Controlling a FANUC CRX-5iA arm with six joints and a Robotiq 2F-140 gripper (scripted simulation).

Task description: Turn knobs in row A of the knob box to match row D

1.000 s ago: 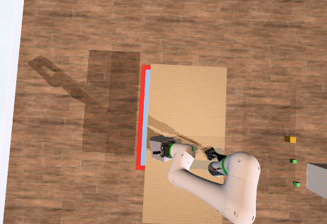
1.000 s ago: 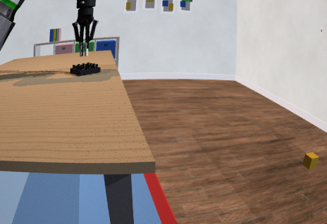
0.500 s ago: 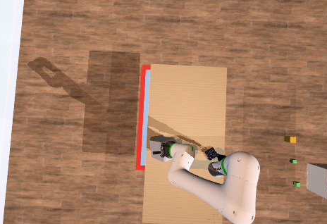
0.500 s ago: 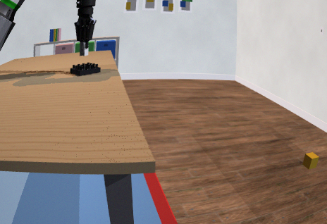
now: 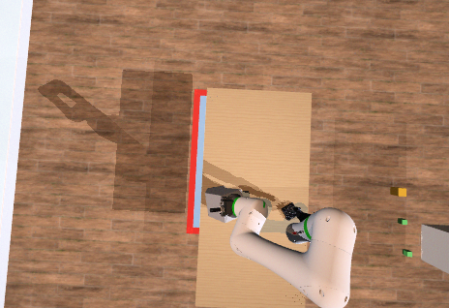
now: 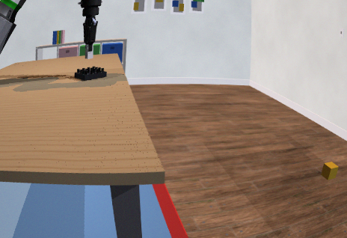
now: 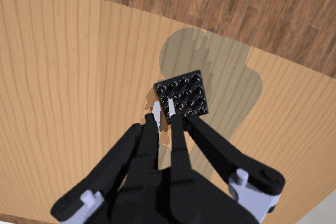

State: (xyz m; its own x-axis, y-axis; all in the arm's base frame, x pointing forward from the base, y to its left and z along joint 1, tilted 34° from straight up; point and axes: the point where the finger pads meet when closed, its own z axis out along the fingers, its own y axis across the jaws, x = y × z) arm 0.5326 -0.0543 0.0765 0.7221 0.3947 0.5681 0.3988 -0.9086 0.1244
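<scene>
The black knob box [image 5: 287,210] [image 6: 90,75] [image 7: 189,96] stands on the table, with several short black knobs upright on its top. The white lines and printed marks are too small to read, so I cannot tell where any knob points or which row is which. My gripper [image 6: 90,57] [image 7: 164,106] points down above the box, with a height gap under the fingertips in the exterior view. The fingers are close together with a narrow gap and nothing between them, so it is slightly open. In the wrist view the fingertips overlap the box's lower left edge and hide part of it.
The wooden table [image 5: 256,136] [image 6: 66,131] [image 7: 55,75] has its edge close beyond the box. A grey block-shaped base [image 5: 217,205] carries the arm at the table's other side. A yellow cube [image 5: 399,192] [image 6: 330,171] and green blocks lie on the floor.
</scene>
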